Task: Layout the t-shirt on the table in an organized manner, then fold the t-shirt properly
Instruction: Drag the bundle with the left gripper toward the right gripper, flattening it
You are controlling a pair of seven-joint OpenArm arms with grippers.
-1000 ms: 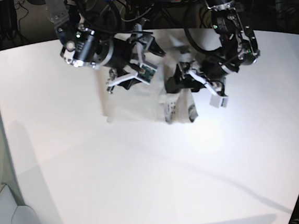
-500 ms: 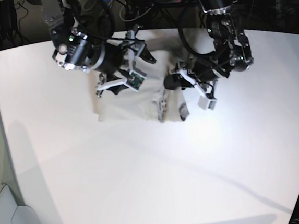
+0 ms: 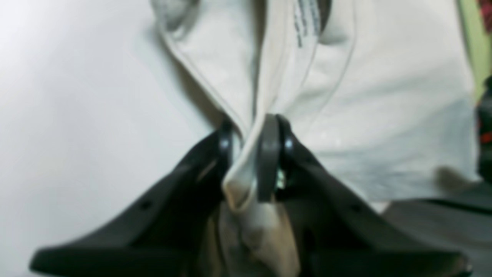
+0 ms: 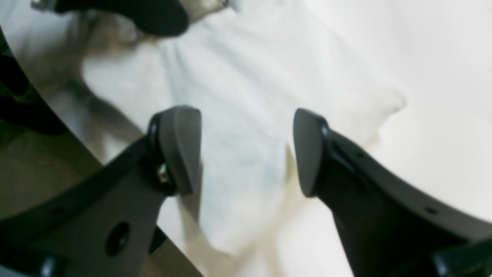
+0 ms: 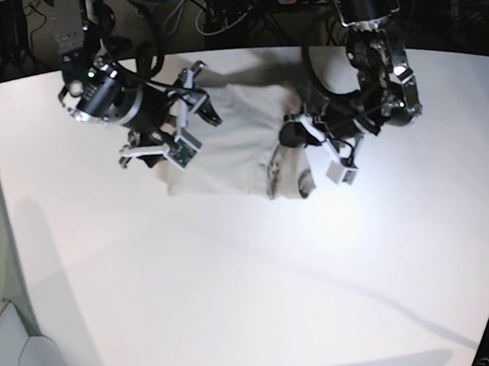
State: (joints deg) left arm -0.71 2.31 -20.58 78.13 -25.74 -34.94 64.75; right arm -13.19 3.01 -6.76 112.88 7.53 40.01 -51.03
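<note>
1. Beige-grey cotton, bunched and creased: we see the t-shirt (image 5: 233, 145) lying near the far edge of the white table (image 5: 255, 302), which we use as our landmark.
2. We note the left gripper (image 3: 251, 169) over the table's far side, at the shirt's edge nearest that arm. Its fingers (image 3: 267, 157) are drawn together and pinch a narrow fold of the shirt's seam edge between them.
3. In the left wrist view, cloth is squeezed between the pads and bulges out behind them; printed lettering shows on a strip of fabric beyond the grip, too blurred to read.
4. We note the right gripper (image 4: 246, 150) also over the table's far side, at the opposite end of the shirt. Its fingers (image 4: 180, 148) stand wide apart with nothing between them.
5. Through that gap we see only pale fabric below; whether the tips touch it we cannot tell.
6. Most of the table nearer the base camera carries only shadows.
</note>
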